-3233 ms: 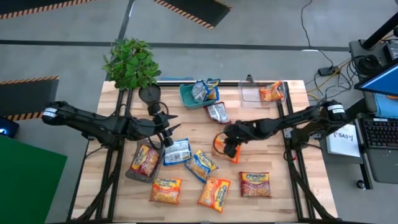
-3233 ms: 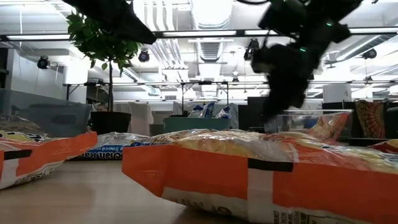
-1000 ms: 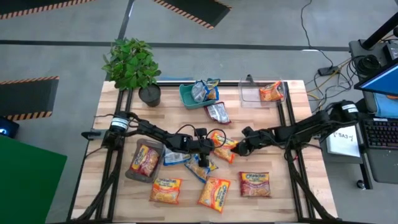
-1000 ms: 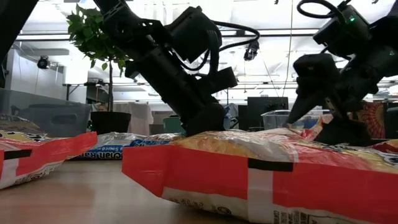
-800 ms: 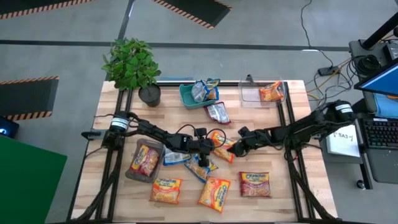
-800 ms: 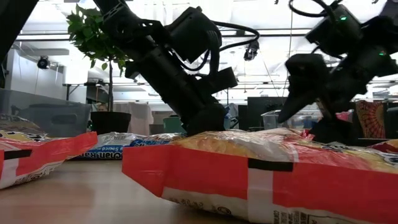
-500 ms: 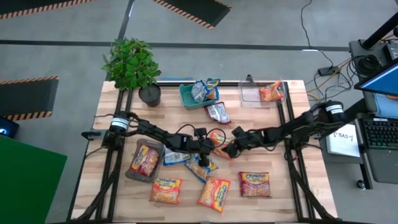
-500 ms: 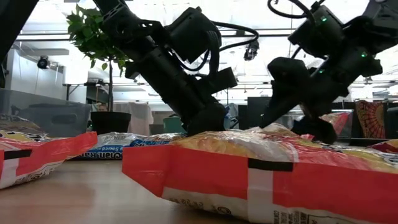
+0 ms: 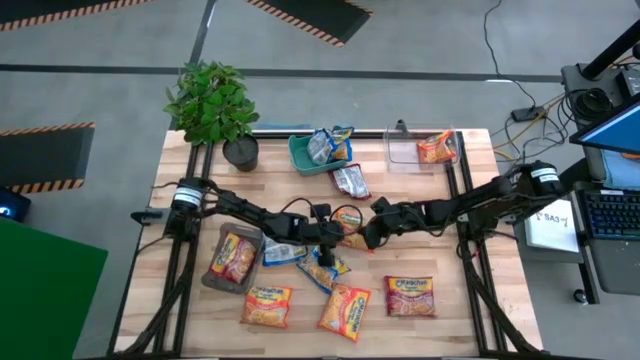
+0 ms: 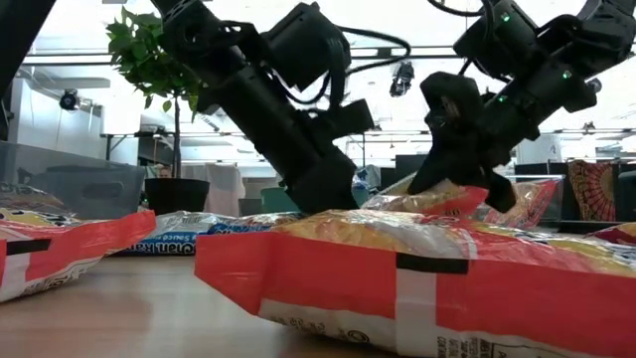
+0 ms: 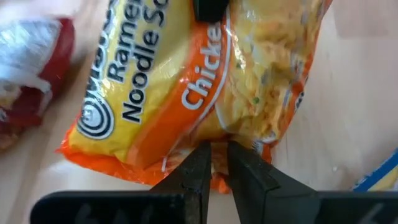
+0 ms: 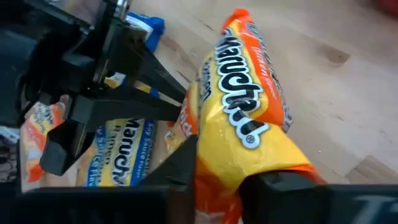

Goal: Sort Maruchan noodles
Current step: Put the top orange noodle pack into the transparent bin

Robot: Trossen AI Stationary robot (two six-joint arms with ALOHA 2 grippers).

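Note:
One orange-yellow Maruchan packet [image 9: 350,220] is stretched between my two grippers at the table's middle. My left gripper [image 9: 338,238] reaches in from the left and is shut on one end of it. My right gripper [image 9: 368,234] reaches in from the right and is shut on the other end. More noodle packets lie flat on the wood: a blue one [image 9: 285,248], two orange ones [image 9: 266,305] [image 9: 345,310], a red one [image 9: 409,297] and one near the tray [image 9: 350,182]. My left gripper pinches the packet's sealed end edge [image 11: 214,148] between its two fingers, slanting down from the table's left. My right gripper pinches the opposite end [image 12: 219,167] between its two fingers, slanting down from the table's right. That end [image 10: 427,199] is raised in the low view; a nearer packet hides its underside.
A teal tray [image 9: 298,158] with blue-white packets stands at the far middle. A clear bin [image 9: 405,152] holding an orange packet [image 9: 437,148] is far right. Another clear bin [image 9: 212,272] with a red packet sits at the left. A potted plant [image 9: 212,105] stands far left.
My right gripper has moved toward the table's left, up to the orange packet, rolled a little and shut on its free end. That end of the packet has come up off the table. My left gripper has kept its hold on the other end.

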